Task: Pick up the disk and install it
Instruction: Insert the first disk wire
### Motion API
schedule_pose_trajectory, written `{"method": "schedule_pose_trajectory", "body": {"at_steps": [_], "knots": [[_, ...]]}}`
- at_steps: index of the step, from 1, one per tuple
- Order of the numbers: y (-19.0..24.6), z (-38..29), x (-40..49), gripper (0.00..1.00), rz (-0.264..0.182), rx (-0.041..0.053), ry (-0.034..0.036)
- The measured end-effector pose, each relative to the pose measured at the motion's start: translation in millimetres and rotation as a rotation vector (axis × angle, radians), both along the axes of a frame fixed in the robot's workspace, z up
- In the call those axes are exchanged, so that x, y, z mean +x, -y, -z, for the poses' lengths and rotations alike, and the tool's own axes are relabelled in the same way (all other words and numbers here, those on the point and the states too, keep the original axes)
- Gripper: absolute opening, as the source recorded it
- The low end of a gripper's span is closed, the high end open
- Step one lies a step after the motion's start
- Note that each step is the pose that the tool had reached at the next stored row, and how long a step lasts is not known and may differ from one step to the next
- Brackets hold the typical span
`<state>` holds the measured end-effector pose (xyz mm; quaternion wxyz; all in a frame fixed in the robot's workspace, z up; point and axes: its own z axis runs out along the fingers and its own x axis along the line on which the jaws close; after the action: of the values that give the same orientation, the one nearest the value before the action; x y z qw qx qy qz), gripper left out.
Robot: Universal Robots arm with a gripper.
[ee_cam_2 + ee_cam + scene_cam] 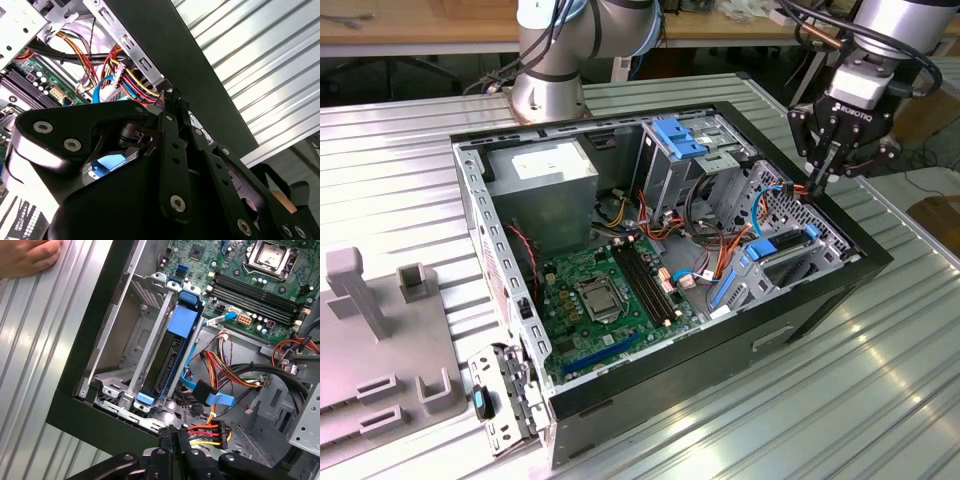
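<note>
The disk [783,247], a dark body in a bright blue carrier, lies in the metal drive cage at the case corner on the exterior view's right. In the first wrist view the disk [165,357] stands on edge between the cage rails. My gripper [820,182] hangs over the case rim just beyond the cage. Its fingers are shut on a black power connector [202,434] with red, yellow and orange wires. In the second wrist view the gripper [171,98] meets that wire bundle [135,82] at its tips.
The open computer case [820,300] lies on a ribbed metal table. Inside are a green motherboard [600,290], a power supply [545,180] and a blue-latched bay [680,135]. A grey fixture [380,330] sits on the exterior view's left. A person's hand [27,257] rests on the table.
</note>
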<state>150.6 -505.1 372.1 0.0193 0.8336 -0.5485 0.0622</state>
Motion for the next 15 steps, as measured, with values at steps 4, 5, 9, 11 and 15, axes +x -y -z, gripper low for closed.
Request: {"method": "schedule_pose_trajectory", "body": {"at_steps": [4,5,9,11,15], "knots": [[6.7,0.0,-2.8,0.16,0.001,0.0000,0.0000],[7.3,0.0,-4.4,0.16,0.002,0.0000,-0.0001],[7.6,0.2,-6.9,0.16,0.014,0.0001,0.0000],[7.6,0.6,-7.2,0.16,0.045,0.0000,0.0000],[7.6,1.1,-7.2,0.16,0.101,0.0000,-0.0001]]}}
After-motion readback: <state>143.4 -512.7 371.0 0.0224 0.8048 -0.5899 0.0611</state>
